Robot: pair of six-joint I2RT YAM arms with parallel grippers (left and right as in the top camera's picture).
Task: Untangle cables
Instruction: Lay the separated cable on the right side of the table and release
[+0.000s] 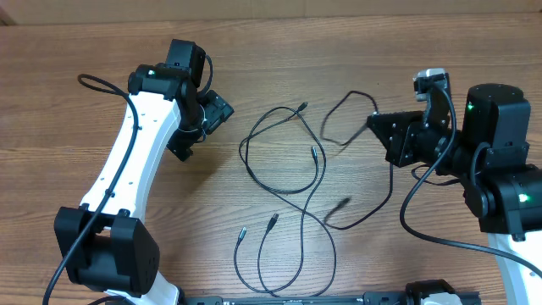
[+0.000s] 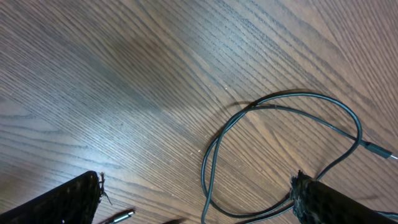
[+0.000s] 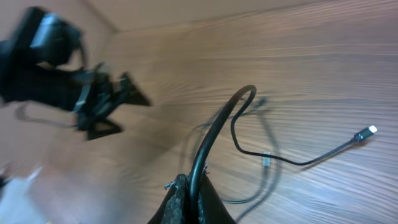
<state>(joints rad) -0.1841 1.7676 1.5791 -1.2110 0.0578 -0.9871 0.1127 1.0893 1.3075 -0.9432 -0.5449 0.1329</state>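
Several thin black cables (image 1: 284, 157) lie crossed over one another on the wooden table between the arms. My right gripper (image 1: 373, 122) is shut on one cable (image 3: 214, 127), which rises from its jaws (image 3: 193, 186) and bends over; a loop of it (image 1: 339, 106) lies left of the gripper. A silver-tipped plug (image 3: 367, 130) lies on the wood. My left gripper (image 1: 206, 130) is open and empty, left of the tangle. In the left wrist view a cable loop (image 2: 292, 99) lies between and beyond its jaws (image 2: 199, 190), with a silver-tipped plug (image 2: 121, 216) near the left finger.
Two plugs of the tangled cables lie near the front edge. The left arm (image 3: 56, 68) shows blurred in the right wrist view. Both arm bases (image 1: 106, 254) stand at the front corners. The table's far edge (image 1: 271, 19) runs along the top.
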